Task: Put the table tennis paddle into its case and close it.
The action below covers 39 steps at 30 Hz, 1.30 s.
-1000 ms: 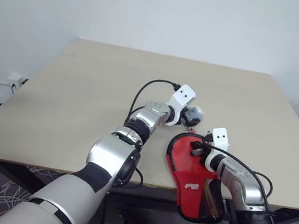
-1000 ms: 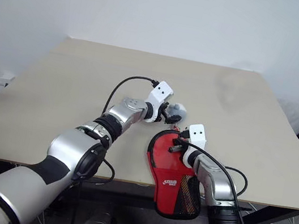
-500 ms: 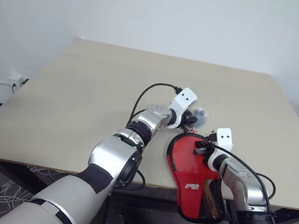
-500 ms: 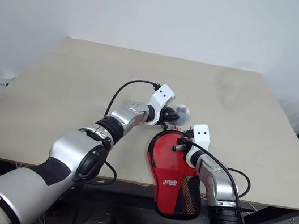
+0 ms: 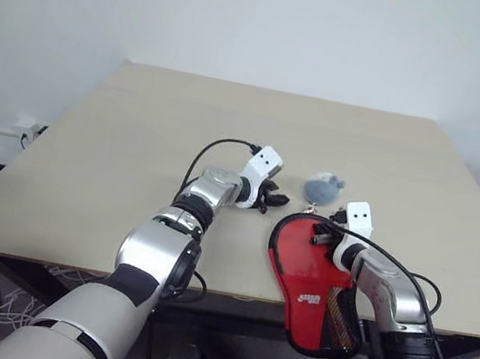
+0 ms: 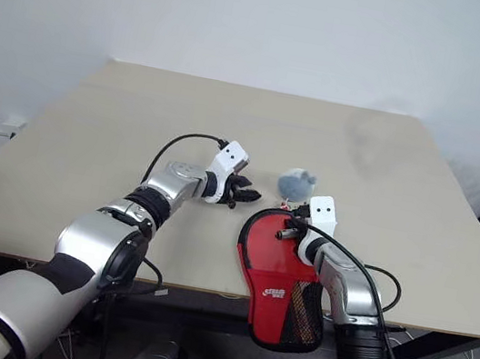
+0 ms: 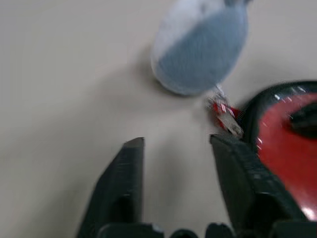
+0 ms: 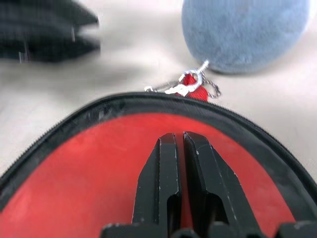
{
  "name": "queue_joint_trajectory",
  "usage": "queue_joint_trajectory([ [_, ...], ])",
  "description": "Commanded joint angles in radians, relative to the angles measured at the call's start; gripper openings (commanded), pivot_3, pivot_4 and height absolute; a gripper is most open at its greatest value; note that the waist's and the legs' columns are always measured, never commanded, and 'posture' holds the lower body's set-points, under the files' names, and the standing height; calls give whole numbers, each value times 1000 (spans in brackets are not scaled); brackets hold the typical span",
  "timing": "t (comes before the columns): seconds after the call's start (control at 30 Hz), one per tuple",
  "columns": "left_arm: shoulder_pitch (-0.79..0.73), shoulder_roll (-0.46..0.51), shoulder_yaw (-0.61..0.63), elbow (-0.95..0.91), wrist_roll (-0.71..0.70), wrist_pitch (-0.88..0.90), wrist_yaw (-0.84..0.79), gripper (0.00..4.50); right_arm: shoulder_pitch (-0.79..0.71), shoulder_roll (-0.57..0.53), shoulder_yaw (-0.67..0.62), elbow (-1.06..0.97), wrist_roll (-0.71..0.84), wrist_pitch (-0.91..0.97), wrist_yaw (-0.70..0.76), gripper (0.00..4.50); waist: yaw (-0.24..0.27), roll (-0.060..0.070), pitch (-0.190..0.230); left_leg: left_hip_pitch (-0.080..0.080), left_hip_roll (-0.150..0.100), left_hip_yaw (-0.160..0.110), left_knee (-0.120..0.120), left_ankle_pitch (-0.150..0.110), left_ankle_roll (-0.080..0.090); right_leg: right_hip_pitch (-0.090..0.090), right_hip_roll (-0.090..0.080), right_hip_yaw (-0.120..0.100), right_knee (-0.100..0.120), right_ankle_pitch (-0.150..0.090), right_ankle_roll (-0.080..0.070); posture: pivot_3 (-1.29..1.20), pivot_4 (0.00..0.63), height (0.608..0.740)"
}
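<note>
Zip-closing step in hand: right gripper [image 6: 284, 233] fingers pressed together pin case [image 6: 278, 283]; left gripper [image 6: 240, 192] fingers spread, empty; next needs zip pull [image 8: 187, 85] pinched.

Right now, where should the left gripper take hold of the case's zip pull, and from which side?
Probably the small metal tab sticking out from the case rim toward the grey-blue wad. Coming from the left gripper side looks best: it lies flat, exposed on bare table.

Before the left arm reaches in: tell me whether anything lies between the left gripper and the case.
Nothing visible does. Only bare table separates the open left gripper from the case and its zip pull. The grey wad lies just past the pull, off that line.
</note>
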Motion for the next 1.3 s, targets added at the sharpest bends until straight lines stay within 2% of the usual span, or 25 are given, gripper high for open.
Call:
queue_joint_trajectory([
  [0.03, 9, -4, -16, -91, -16, 5, -62, 3769, -41, 5, -22, -32, 6, -26, -2, 270, -1, 0, 0, 0, 0, 0, 0, 0, 0, 0, 0, 0, 0, 0, 0, 0, 0, 740],
  [0.3, 170, 11, -62, -372, -35, 169, -150, 3769, -110, 30, -77, -48, 26, -26, -39, 270, -2, 1, 0, 0, 0, 0, -1, 0, 0, 1, 0, 1, 1, 1, -1, 0, 0, 740],
  [0.53, 420, 64, -163, -910, -61, 270, -192, 3769, -192, 41, -146, -2, 24, -47, -101, 270, -1, 2, 0, 0, 0, 1, 0, 0, 0, 2, 0, 1, 1, 3, -4, 0, 0, 740],
  [0.67, 475, 65, -225, -1097, -64, 321, -181, 3769, -233, 39, -181, 37, 19, -64, -133, 270, 0, 2, 0, 0, 0, 1, 0, 0, 0, 3, 0, 1, 1, 3, -4, 0, 0, 740],
  [0.8, 476, 39, -284, -1155, -71, 388, -165, 3769, -262, 32, -183, 65, 14, -69, -135, 270, -1, 3, -1, 1, 0, 1, -1, 0, 0, 3, 0, 1, 0, 3, -4, 0, 0, 740],
  [1.0, 459, -4, -394, -1009, -16, 391, -100, 3769, -293, 40, -170, 106, 16, -66, -129, 270, -1, 5, -1, 1, 0, 1, 0, 0, 1, 3, 0, 1, 0, 3, -4, 0, 0, 740],
  [1.1, 453, -14, -426, -921, 12, 370, -55, 3791, -317, 44, -161, 140, 17, -66, -119, 823, -1, 6, -1, 1, 0, 1, -1, 1, 1, 2, 1, 1, 1, 3, -4, 0, 0, 740],
  [1.3, 446, -29, -437, -825, 30, 352, 12, 3791, -401, 54, -143, 281, -4, -82, -120, 2886, -1, 6, -1, 2, 0, 0, 0, 0, 1, 2, 1, 1, 0, 3, -4, 0, 0, 740],
])
